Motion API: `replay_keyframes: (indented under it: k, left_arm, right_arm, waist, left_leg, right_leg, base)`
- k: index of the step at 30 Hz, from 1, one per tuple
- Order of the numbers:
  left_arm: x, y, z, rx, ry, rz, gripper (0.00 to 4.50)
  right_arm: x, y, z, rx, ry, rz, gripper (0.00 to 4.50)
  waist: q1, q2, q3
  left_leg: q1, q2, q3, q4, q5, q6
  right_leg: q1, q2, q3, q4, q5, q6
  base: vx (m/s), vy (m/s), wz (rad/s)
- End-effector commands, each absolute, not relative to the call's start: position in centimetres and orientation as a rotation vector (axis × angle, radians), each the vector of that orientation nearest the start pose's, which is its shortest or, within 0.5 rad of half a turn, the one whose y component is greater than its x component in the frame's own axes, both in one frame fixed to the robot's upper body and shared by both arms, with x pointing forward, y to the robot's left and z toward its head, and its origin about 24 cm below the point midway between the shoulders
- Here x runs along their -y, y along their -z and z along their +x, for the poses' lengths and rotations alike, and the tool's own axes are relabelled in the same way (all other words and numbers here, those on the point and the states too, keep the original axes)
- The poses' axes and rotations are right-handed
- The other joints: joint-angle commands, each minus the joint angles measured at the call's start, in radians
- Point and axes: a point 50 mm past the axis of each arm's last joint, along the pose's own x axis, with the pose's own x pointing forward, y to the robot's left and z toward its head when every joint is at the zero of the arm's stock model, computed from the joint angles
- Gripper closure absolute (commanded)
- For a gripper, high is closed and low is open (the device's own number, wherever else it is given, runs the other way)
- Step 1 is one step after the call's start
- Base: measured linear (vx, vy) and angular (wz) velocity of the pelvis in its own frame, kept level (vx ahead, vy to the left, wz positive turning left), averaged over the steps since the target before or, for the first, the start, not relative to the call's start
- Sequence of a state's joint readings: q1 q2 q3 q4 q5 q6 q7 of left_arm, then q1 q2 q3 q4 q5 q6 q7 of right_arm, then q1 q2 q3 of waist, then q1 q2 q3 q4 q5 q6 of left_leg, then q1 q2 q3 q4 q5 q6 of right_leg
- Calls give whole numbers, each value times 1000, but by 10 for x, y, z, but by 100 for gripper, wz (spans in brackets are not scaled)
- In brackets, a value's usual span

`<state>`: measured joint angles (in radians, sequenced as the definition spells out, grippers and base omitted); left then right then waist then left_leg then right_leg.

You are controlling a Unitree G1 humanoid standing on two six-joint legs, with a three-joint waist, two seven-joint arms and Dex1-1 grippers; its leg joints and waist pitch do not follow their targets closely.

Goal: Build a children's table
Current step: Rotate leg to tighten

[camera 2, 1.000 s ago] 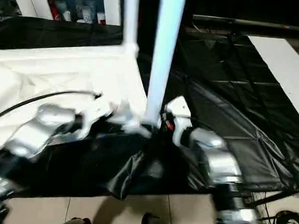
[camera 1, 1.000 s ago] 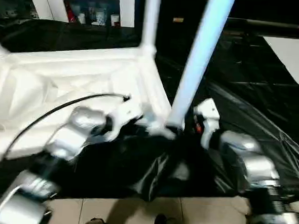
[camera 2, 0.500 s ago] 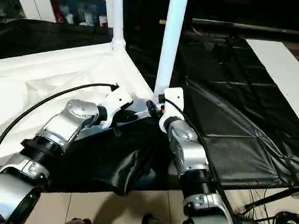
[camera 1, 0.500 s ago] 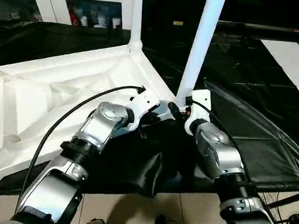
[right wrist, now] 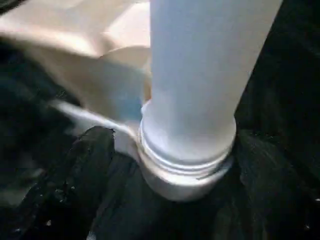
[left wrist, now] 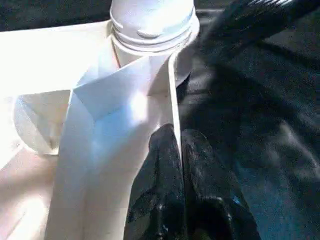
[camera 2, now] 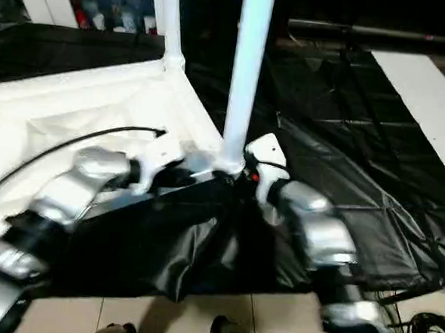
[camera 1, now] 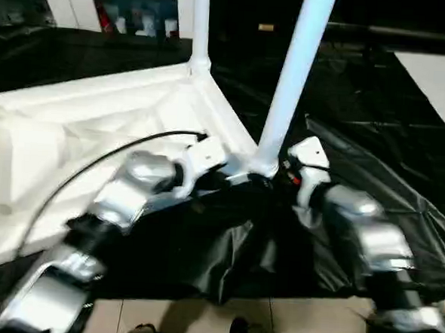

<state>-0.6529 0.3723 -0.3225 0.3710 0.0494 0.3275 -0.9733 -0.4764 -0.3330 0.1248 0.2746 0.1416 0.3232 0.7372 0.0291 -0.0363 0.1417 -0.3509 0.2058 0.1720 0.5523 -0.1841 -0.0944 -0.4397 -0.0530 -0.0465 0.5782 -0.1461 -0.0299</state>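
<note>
White leg (right wrist: pixel 195 85) upright between right hand (right wrist: pixel 170 165) fingers, left hand (left wrist: pixel 182 190) beside socket (left wrist: pixel 150 30)

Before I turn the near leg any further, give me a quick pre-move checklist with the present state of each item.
1. Near leg standing in the corner socket: ok, upright in it.
2. Leg screwed fully home: cannot tell; thread rings show just above the socket.
3. Right gripper placed for a grip: ok, its fingers stand either side of the leg's base, apart.
4. Left gripper bracing the table top: ok, shut, pinching the outer rim by the corner.
5. Far leg in its socket: ok, upright.
6. Black sheet near the socket: cannot tell if it is caught.
</note>
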Motion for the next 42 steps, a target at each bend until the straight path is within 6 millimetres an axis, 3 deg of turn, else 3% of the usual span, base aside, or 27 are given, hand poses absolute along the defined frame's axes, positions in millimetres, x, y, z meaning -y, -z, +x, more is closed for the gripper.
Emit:
replay_keyframes:
  k: [1,4,6,10,13,17,23,30,36,37,42]
  left_arm:
    - [-118,-73,319,-466,1214,527,450]
    - [-129,-76,302,-486,1373,520,450]
    - [-131,-78,295,-477,1438,519,450]
    - [-134,-80,288,-487,1470,496,450]
    - [-135,-80,288,-489,1470,502,450]
    - [-137,-80,286,-490,1476,502,450]
    - [-136,-81,285,-493,1483,500,450]
    - [-138,-81,285,-500,1479,504,450]
    - [-139,-81,284,-504,1477,505,450]
    - [-139,-81,284,-504,1476,505,450]
    - [-138,-81,284,-505,1473,506,450]
  right_arm:
    - [138,-86,314,-223,-960,-202,45]
    - [151,-90,307,-240,-1051,-260,45]
    - [153,-91,306,-244,-1060,-281,45]
    - [151,-95,301,-249,-1144,-264,45]
    - [147,-94,298,-256,-1187,-258,45]
    - [145,-93,295,-256,-1221,-251,45]
    - [145,-90,292,-277,-1254,-239,62]
    - [148,-85,286,-331,-1293,-274,136]
    - [150,-83,287,-336,-1288,-284,136]
    - [150,-83,287,-334,-1285,-279,164]
    - [148,-84,289,-322,-1278,-256,182]
  waist:
    - [2,5,-69]
    - [3,6,-74]
    - [2,7,-69]
    - [3,10,-64]
    - [3,9,-60]
    - [4,9,-59]
    - [5,8,-64]
    - [6,5,-64]
    - [6,5,-65]
    - [6,5,-66]
    - [6,6,-68]
  left_leg:
    - [-10,11,8,-46,-87,104]
    - [-12,12,9,-41,-17,132]
    - [-8,12,12,-40,-12,146]
    - [-1,18,13,-44,-63,133]
    - [-1,19,12,-47,-107,107]
    - [1,18,12,-48,-117,92]
    - [-1,15,13,-44,-78,104]
    - [-3,14,12,-42,-79,109]
    - [-2,14,12,-42,-73,112]
    - [-2,15,12,-41,-73,113]
    - [-2,14,12,-40,-71,113]
  right_leg:
    - [73,-62,46,-49,-122,-232]
    - [82,-60,47,-28,24,-274]
    - [77,-56,45,-28,49,-291]
    - [73,-62,46,-35,-38,-294]
    - [72,-64,47,-42,-112,-277]
    - [70,-64,48,-45,-144,-258]
    - [74,-61,48,-36,-76,-270]
    - [76,-61,47,-38,-94,-265]
    - [75,-61,47,-36,-88,-267]
    - [75,-61,47,-36,-86,-269]
    - [76,-61,47,-35,-87,-270]
  base:
    - [57,-14,1]
    - [0,0,0]
    - [0,0,0]
    - [0,0,0]
    - [0,0,0]
    - [0,0,0]
    - [0,0,0]
    - [0,0,0]
    - [0,0,0]
    - [0,0,0]
    - [0,0,0]
